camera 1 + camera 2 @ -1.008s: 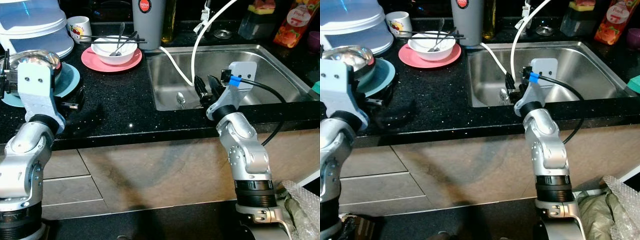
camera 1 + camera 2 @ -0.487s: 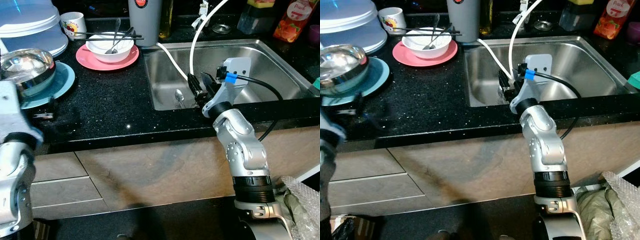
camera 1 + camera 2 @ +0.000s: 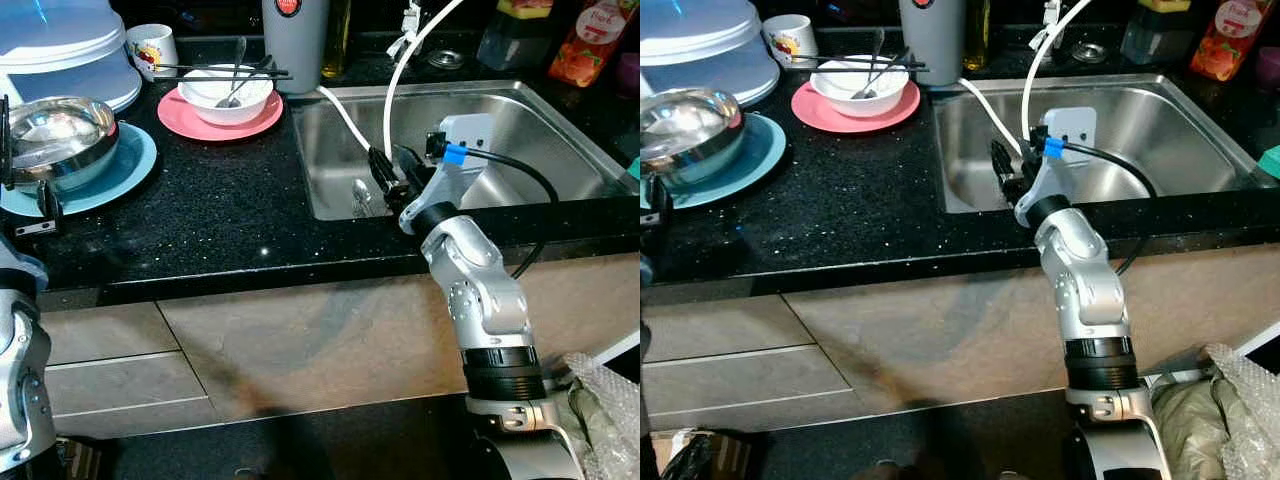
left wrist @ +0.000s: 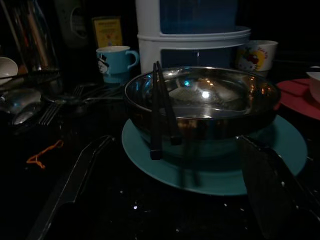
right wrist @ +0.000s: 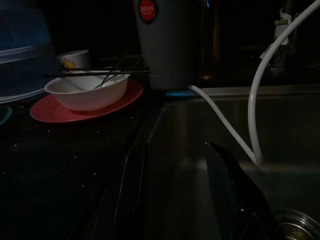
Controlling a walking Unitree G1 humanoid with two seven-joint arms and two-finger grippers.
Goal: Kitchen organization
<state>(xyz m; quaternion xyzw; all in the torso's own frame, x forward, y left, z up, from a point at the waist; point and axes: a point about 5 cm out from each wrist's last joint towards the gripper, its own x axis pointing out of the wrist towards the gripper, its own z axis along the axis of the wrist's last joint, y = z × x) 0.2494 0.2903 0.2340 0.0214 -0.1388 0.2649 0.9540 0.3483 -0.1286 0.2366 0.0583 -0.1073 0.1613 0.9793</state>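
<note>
Over the near left corner of the steel sink (image 3: 560,130), the right hand (image 3: 392,172) is hovering with its two black fingers spread apart and nothing between them. A spoon (image 3: 361,196) is lying on the sink floor just beside those fingers, and a white hose is hanging down into the basin behind them. In the right wrist view the fingers (image 5: 131,195) are pointing over the sink's edge toward the back of the table.

At the left edge of the black table (image 3: 220,210), the left hand (image 4: 165,200) is sitting just in front of a teal plate (image 3: 120,170); its fingers (image 4: 70,187) are standing wide apart and holding nothing. A shiny steel bowl (image 3: 55,135) is resting on that plate, and a pair of black chopsticks (image 4: 160,112) is leaning over the bowl's near rim, thick ends jutting out above the plate.

Farther back, a white bowl (image 3: 224,93) is sitting on a pink plate (image 3: 195,122), with a spoon handle sticking out of it and a second pair of dark chopsticks (image 3: 222,73) lying across its rim. A patterned cup (image 3: 152,50) is standing beside it, next to a pale blue lidded container (image 3: 65,45). A grey tumbler with a red label (image 3: 295,35) is standing behind the sink's left corner, and a red juice carton (image 3: 597,40) is at the far right.
</note>
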